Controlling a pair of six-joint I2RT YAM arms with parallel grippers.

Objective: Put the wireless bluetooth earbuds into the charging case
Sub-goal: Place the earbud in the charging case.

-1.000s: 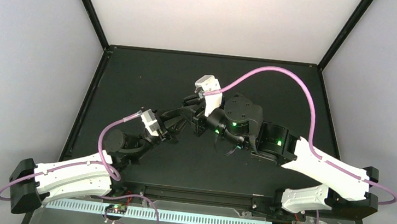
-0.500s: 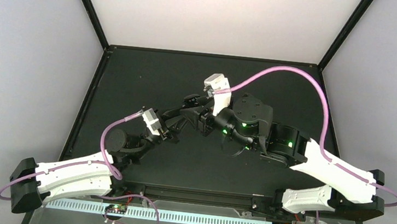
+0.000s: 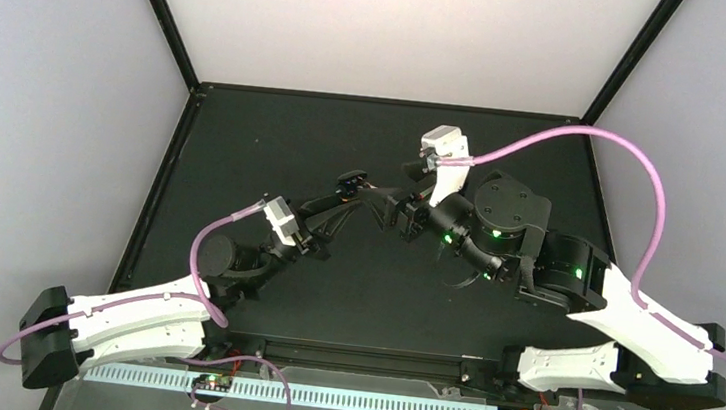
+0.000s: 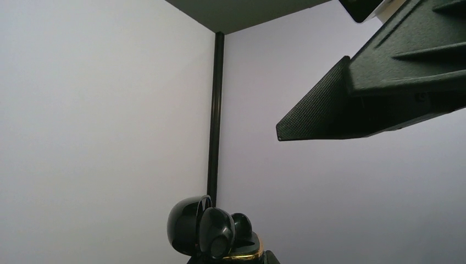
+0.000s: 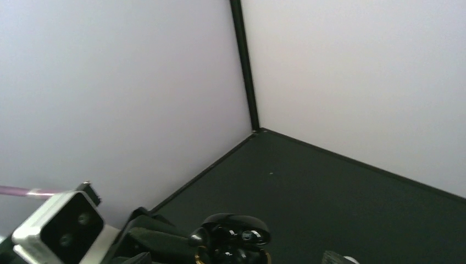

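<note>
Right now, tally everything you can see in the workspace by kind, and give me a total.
Robot arms: 2
Wrist cameras: 2, white
Purple cables: 2
Charging case: 1, glossy black with a gold rim, lid open
Earbuds: 2, it seems; dark rounded pieces seated in the case
Total: 9

Counted: one glossy black charging case (image 4: 214,236); two robot arms (image 3: 137,319) (image 3: 648,328); two wrist cameras (image 3: 277,219) (image 3: 442,144); two purple cables (image 3: 204,250) (image 3: 587,136); one table (image 3: 245,133).
</note>
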